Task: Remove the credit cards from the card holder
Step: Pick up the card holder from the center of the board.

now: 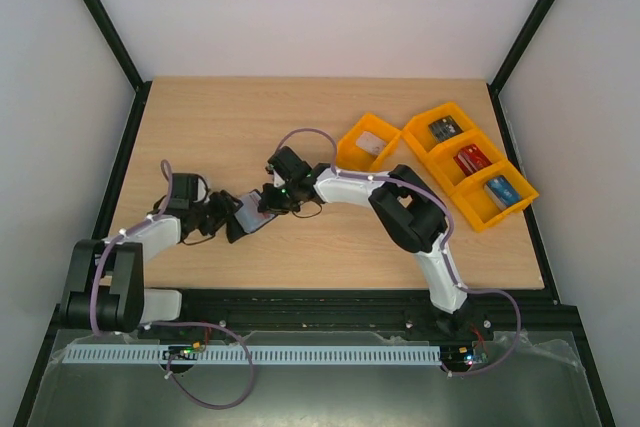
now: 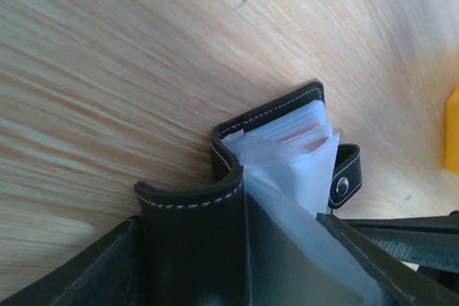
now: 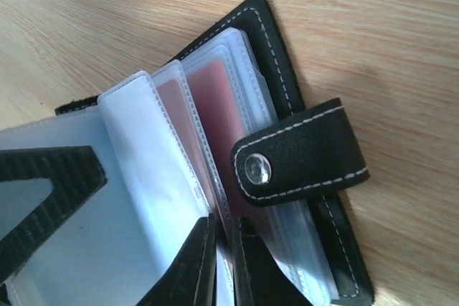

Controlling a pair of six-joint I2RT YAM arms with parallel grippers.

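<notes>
Right tool [image 3: 224, 231] pressed together on the clear pocket leaves [image 3: 161, 170]. Left tool [image 2: 226, 249] straddles the black cover, grip not determinable. Card holder [image 1: 243, 215] lies open mid-desk [image 1: 300, 117] between them. Red card [image 3: 215, 98] is probably light, stiff and slick: pinch its bare edge, not the limp sleeve.

The black stitched-leather folding card holder [image 3: 276, 55] is open. One cover lies flat on the wooden worktop [image 3: 394, 34] and the other rises between the left fingers [image 2: 387, 249]. Its pale blue-grey clear pockets [image 3: 143, 148] fan up like pages, and one leaf's edge is pinched by the right fingers [image 3: 193, 270]. The snap tab [image 3: 308, 155] lies folded over the pockets just beyond those tips. A red credit card [image 3: 215, 102] sits inside a pocket beside the tab.
</notes>
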